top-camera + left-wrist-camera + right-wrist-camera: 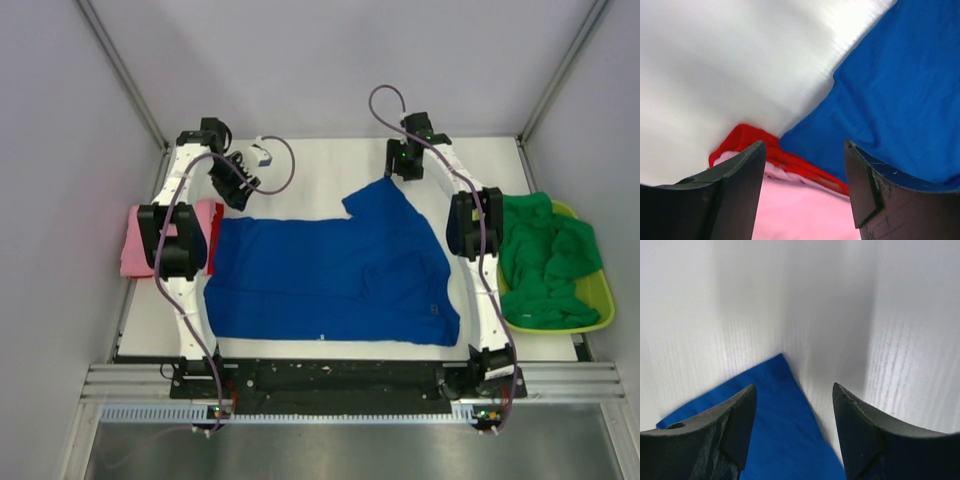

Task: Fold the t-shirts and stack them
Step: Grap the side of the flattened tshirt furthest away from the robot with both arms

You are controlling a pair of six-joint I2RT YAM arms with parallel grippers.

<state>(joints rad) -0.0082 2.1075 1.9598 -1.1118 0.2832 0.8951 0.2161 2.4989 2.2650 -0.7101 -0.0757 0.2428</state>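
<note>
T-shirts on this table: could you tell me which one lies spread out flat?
The blue t-shirt in the middle; the pink one sits folded at left, the green ones bunched in the basket.

The left arm (172, 245) runs from its near-left base toward the far side, with the wrist bent inward so that the left gripper (238, 185) points toward the middle. Its jaws stand apart with nothing between them. The right arm (478, 230) runs from the near-right base, elbow bowed outward, up to the right gripper (403, 162) at the far end, whose jaws are likewise parted and empty.
</note>
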